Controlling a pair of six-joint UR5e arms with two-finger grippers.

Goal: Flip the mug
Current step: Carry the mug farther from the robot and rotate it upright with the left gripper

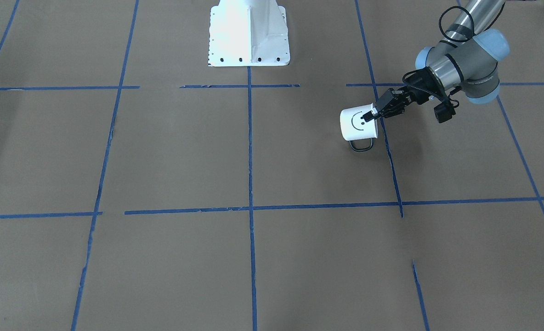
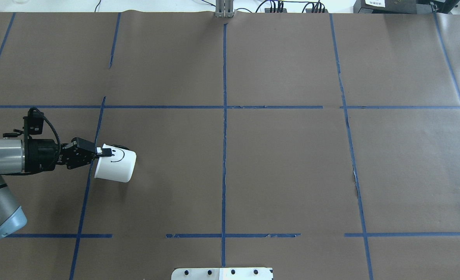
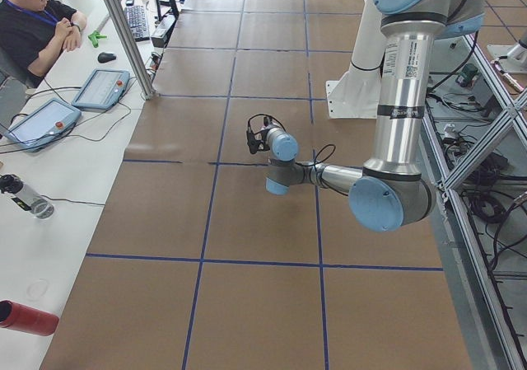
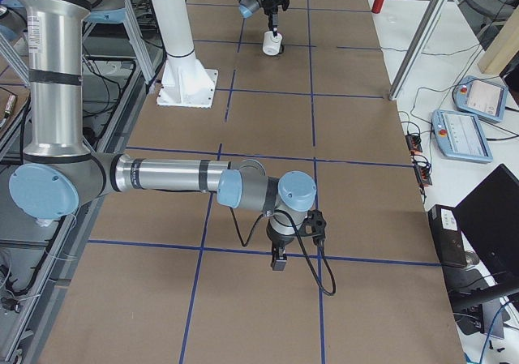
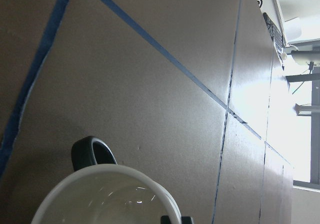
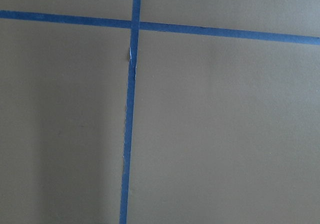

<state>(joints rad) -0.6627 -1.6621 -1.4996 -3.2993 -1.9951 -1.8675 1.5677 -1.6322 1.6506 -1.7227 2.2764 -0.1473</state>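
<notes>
The mug [image 1: 357, 125] lay on its side in the left gripper [image 1: 369, 113], its open mouth turned back toward the wrist and its base pointing away from the fingertips. The smiley faced upward. The black handle [image 1: 361, 145] hung off the side, low toward the table [image 1: 299, 161]. I could not tell whether it touched the brown paper.

The left gripper's jaws were clamped on the rim, one finger inside the mouth and one on the outer wall. The wrist view showed the white interior right at the fingers. A blue tape line [image 1: 388, 151] ran just beneath the gripper.

This looked like the middle of the flip. To finish it well, the pinch on the thin rim should stay firm while the wrist rolls slowly. The handle should be kept from catching on the paper. One end should sit flat before the jaws let go.

The right gripper [image 4: 278, 260] pointed down at the table, well apart from the mug. I could not tell whether it was spread or together.
</notes>
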